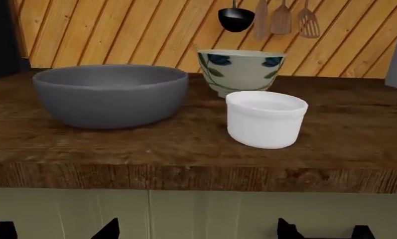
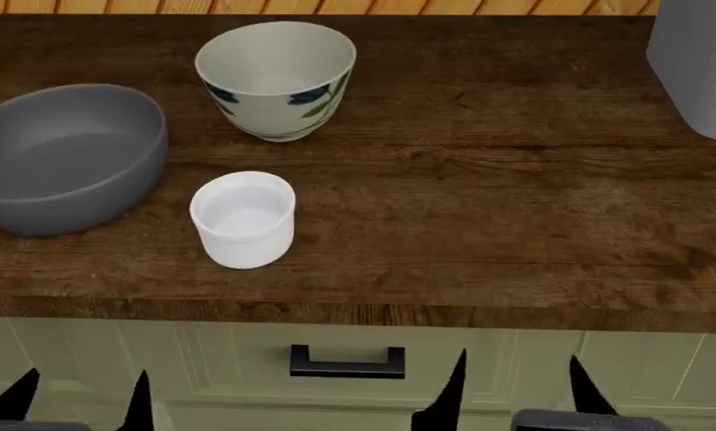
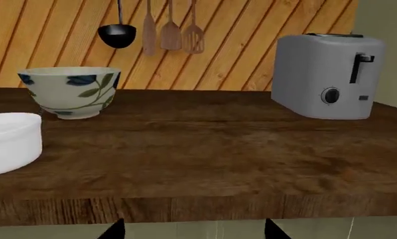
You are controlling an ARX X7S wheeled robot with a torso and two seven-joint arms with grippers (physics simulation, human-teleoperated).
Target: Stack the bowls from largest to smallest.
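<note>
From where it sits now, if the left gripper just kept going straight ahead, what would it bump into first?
Probably the front edge of the wooden counter. The left gripper sits low and open; any higher and it would likely pass between the grey bowl and the white cup.

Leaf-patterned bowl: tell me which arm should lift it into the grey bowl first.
Probably left. The leaf-patterned bowl and grey bowl both sit on the counter's left half, ahead of the left gripper. The right gripper waits farther right, and the white cup stands nearer the left one's path. Both are open and empty.

Left claw (image 2: 80, 395) black pointed fingertips, right claw (image 2: 516, 382) black tapered prongs, matte
</note>
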